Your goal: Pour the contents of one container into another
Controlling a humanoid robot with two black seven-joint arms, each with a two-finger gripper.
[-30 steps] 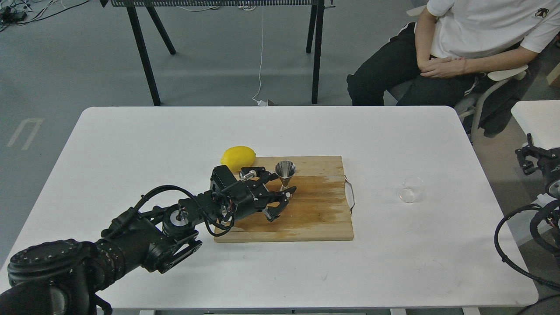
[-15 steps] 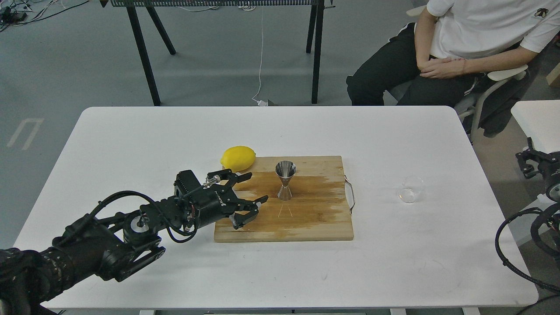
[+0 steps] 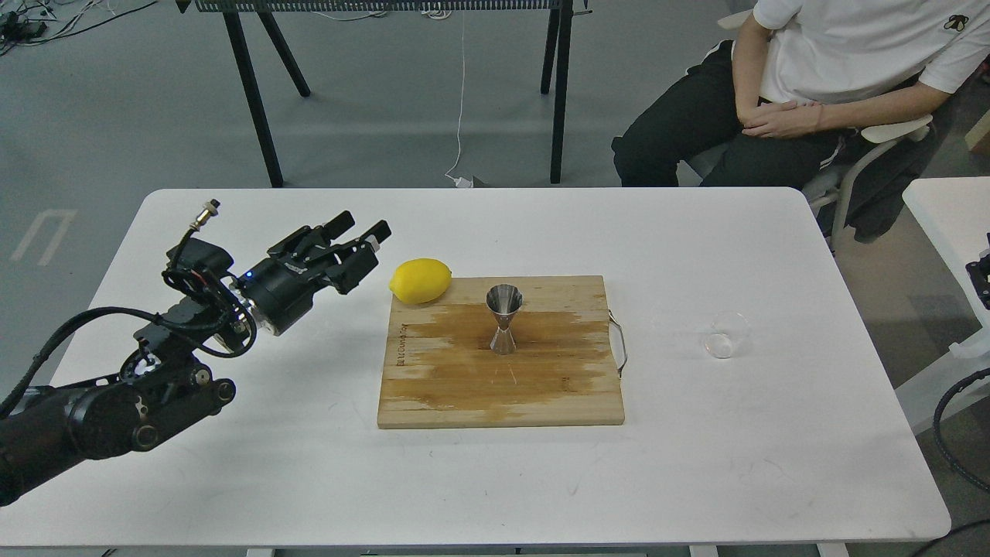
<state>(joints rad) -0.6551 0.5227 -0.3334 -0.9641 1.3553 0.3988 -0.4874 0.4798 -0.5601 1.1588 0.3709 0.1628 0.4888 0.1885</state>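
Note:
The steel jigger [image 3: 503,317] stands upright near the back middle of a wooden cutting board [image 3: 503,391]. Apart from it, the clear glass cup [image 3: 727,334] rests on the white table to the right of the board, with nothing touching it. My left gripper [image 3: 360,229] hangs above the table to the left of the board, just left of the lemon; it is open and holds nothing. Only a dark sliver of my right arm [image 3: 981,275] shows at the right edge of the view, and its fingers are hidden.
A yellow lemon [image 3: 420,280] lies at the board's back left corner. The board has a metal handle [image 3: 619,343] on its right side. A seated person [image 3: 812,85] is behind the table's far right corner. A black cable [image 3: 947,433] loops at the lower right.
My left gripper has drawn back from beside the jigger, moving left off the board and rising. My right arm has slid further right, almost out of view. Jigger and cup have not moved.

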